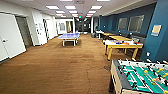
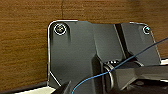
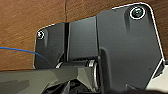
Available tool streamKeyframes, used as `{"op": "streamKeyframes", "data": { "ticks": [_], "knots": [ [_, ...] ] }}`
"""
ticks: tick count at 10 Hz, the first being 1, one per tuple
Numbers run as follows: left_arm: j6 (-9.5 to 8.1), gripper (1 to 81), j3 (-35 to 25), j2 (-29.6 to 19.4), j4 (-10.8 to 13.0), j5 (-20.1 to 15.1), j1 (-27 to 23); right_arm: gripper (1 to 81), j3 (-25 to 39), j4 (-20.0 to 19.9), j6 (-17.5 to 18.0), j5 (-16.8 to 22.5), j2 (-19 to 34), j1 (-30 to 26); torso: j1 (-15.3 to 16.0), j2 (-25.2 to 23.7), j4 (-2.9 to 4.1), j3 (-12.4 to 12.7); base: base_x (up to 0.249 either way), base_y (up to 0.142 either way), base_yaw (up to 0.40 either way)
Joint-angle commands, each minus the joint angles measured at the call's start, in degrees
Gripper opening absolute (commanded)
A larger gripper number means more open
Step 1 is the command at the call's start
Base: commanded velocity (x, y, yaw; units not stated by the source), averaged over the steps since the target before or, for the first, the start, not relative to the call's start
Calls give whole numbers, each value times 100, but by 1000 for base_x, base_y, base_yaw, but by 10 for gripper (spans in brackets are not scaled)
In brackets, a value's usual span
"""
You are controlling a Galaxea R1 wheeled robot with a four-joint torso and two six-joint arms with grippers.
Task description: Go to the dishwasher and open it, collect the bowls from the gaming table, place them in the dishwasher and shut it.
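Nearest me, low on the right, stands the foosball table [image 1: 142, 77] with its green field and rods. Under me runs brown carpet [image 1: 57, 67]. My left and right wrist views show it too, past my own dark plates, and I cannot tell how far either pincer is open or whether it holds anything. Farther right is a yellow-legged table [image 1: 122, 46] with a white top and small things on it, too blurred to name as bowls; I judge this may be the gaming table. Mid-room sits a blue table-tennis table [image 1: 69, 36]. No dishwasher here, so I judge everything with it is still left. A wall plaque [image 1: 156, 30] on the right is unreadable
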State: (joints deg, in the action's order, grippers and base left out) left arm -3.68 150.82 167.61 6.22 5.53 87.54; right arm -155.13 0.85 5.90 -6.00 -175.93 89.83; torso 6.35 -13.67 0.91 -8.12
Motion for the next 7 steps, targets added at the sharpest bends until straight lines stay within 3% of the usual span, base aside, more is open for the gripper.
{"op": "streamKeyframes", "data": {
  "ticks": [1, 7],
  "knots": [
    [16, 811, 0, -16, 37, -272, -285, 811, 36, 73, -28, 292, -32, -233, 0, 0, 0, 0, 205, 0, 0],
    [17, 811, 0, 45, 46, -272, -277, 811, 18, 73, -151, 292, -32, -180, 0, 0, 0, 0, 205, 0, 0]
  ]
}}
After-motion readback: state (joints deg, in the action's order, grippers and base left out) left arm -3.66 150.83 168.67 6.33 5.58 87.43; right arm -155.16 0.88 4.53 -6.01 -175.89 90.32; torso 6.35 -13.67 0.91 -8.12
